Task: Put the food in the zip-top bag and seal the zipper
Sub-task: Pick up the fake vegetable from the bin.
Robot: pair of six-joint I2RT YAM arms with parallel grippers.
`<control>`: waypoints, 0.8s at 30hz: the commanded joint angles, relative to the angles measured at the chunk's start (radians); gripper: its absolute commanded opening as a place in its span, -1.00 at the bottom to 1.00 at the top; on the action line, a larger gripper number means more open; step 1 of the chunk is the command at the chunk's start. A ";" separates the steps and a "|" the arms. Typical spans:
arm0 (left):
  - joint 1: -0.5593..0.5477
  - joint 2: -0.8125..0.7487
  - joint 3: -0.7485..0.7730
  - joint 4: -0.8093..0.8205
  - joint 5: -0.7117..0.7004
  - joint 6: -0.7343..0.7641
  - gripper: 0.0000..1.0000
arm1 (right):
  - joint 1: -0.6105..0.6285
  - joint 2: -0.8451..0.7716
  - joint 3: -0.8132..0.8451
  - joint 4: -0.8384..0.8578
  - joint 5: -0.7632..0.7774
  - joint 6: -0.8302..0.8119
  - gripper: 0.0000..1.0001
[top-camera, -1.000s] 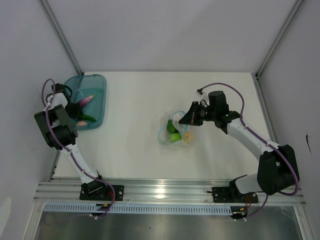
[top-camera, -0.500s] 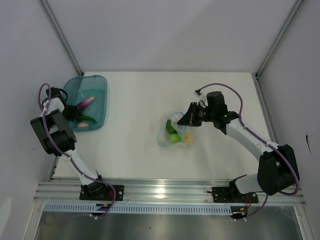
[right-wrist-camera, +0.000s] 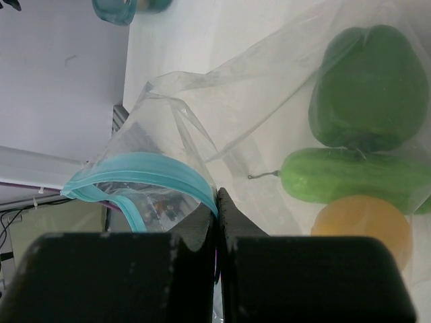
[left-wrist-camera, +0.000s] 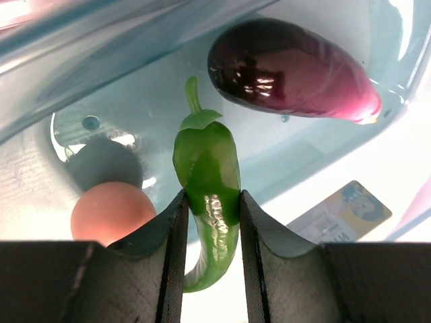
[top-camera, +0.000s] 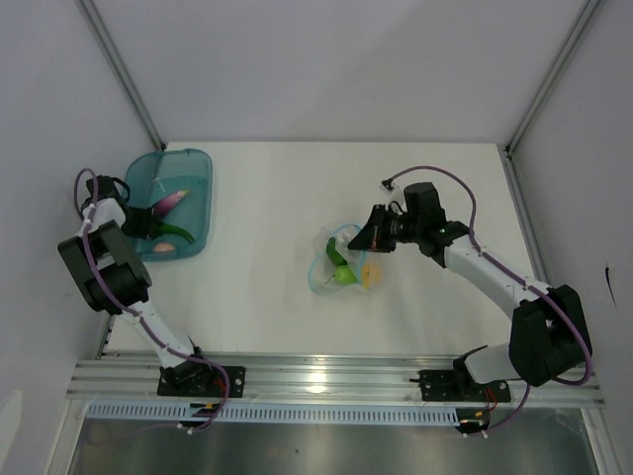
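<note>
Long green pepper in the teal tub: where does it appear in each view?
Top external: long green pepper at left, in the teal tub, below the purple eggplant.
Left wrist: centre, between the left gripper fingers.
Right wrist: not in it.
Shared landmark: the purple eggplant beside it.

tub [top-camera: 206, 198] walls + eggplant [left-wrist-camera: 289, 70] + pink ball [left-wrist-camera: 111, 212] hem L gripper [left-wrist-camera: 211, 198] (clamped on pepper [left-wrist-camera: 205, 158]) | table [top-camera: 262, 237] btwn tub & bag [top-camera: 341, 265] open
</note>
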 commanded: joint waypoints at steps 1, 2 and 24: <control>0.035 -0.083 -0.007 0.041 0.017 -0.022 -0.99 | 0.012 0.011 0.036 0.000 0.025 -0.010 -1.00; 0.036 -0.099 -0.012 0.041 0.014 -0.022 -0.99 | 0.016 0.013 0.037 -0.003 0.028 -0.011 -1.00; 0.059 -0.332 -0.217 0.263 0.176 -0.098 -0.99 | 0.063 0.076 0.103 -0.063 0.112 -0.025 -1.00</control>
